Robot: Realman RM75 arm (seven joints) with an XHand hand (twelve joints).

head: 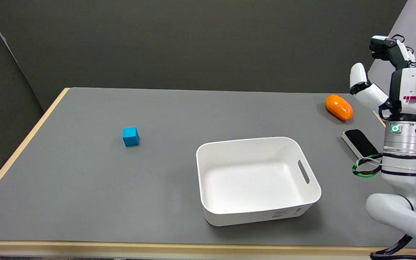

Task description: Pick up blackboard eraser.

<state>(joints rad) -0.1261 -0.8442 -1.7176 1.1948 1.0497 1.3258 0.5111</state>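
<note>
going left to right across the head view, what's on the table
blue cube → white bin → orange object → blackboard eraser, with the robot hand raised in the air at the far right, holding nothing

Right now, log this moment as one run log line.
right hand: raised, open, empty | blackboard eraser: on table, untouched | white bin: empty | phase: before reach
</note>
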